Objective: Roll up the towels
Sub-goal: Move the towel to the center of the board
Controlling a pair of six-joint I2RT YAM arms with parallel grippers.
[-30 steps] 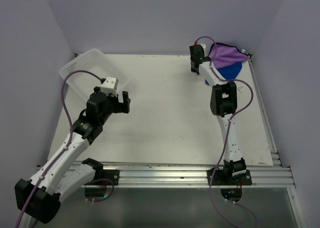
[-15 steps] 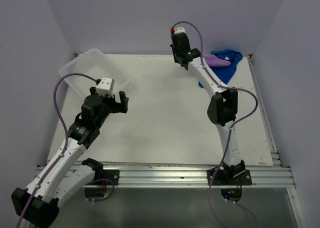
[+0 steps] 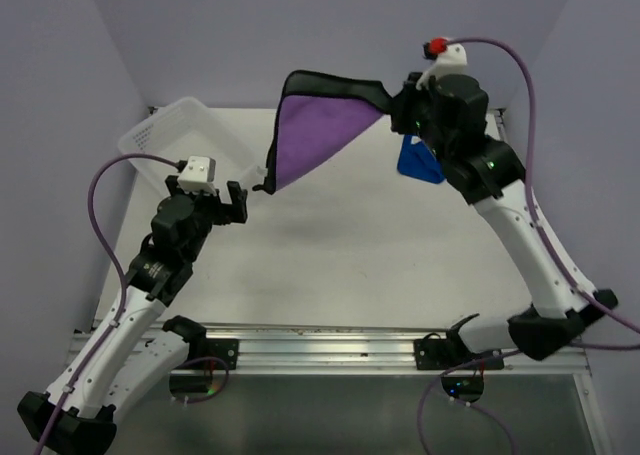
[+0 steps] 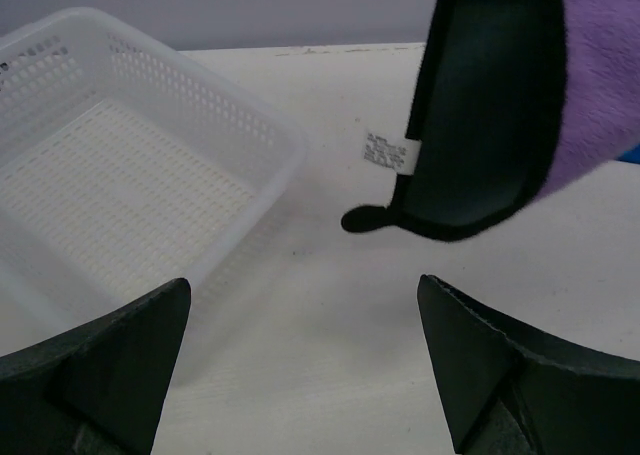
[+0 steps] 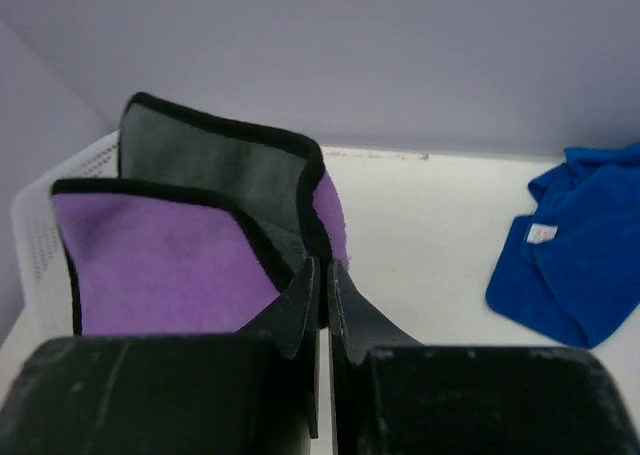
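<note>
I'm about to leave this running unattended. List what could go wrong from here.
1. The right hand pinches the purple towel by one edge, high above the table; it may slip out.
2. The towel's low corner hangs near the white basket and could drape over its rim when lowered.
3. The left hand is open and apart from that corner; a grab may miss.

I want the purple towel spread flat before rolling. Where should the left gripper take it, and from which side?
Likely the low hanging corner of the purple towel, by its white tag. The right gripper pinches the towel's top, so this free corner dangles just ahead of the open left gripper: come forward from the near side.
</note>
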